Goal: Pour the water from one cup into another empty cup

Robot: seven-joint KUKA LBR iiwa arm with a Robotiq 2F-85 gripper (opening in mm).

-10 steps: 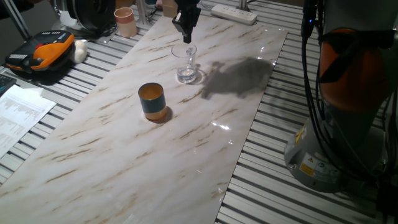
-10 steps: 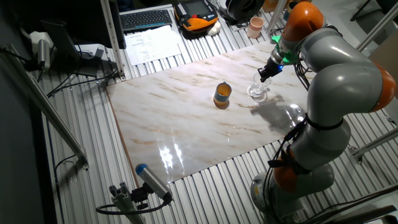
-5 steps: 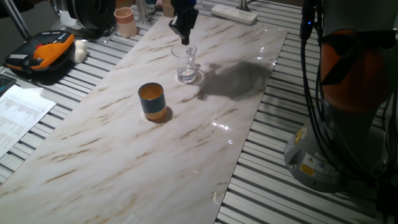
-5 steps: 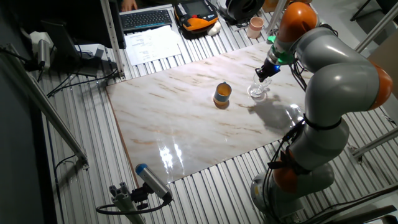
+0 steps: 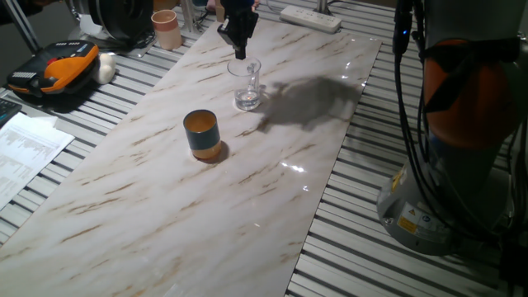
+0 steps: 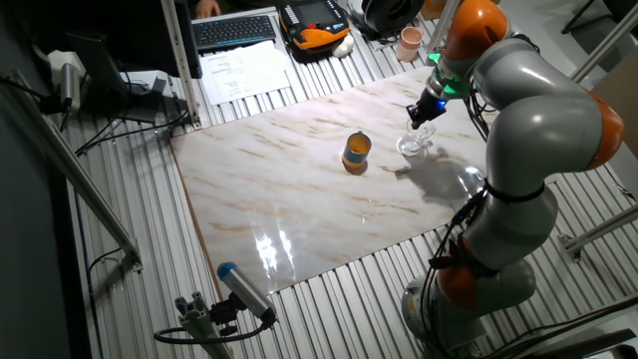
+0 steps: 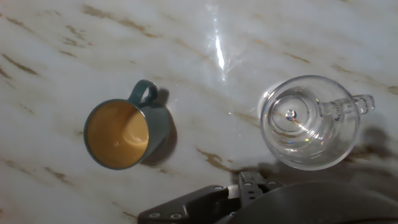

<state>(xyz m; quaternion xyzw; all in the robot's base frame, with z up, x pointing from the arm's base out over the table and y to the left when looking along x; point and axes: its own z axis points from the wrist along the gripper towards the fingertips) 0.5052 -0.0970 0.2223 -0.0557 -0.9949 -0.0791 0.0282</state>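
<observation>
Above the far end of the marble tabletop (image 5: 247, 198), hung the gripper (image 5: 238, 45) from the bent grey and orange arm (image 6: 538, 120), pointing down, just over the rim of the glass cup (image 5: 247, 84) and not touching it. Impossible to tell from either fixed view whether the fingers were spread or closed; seen from the hand camera only as a dark edge at the bottom of the picture. Stood upright on the marble, the glass cup (image 7: 310, 122), clear with a thick base and a small handle, any water inside too faint to make out. Sat apart from it, nearer the middle of the table, the teal cup (image 5: 200, 134), also upright, orange inside (image 7: 121, 133), its handle turned toward the top of the hand view. Behind the marble on the slatted bench, well away, a pinkish cup (image 5: 166, 29).
</observation>
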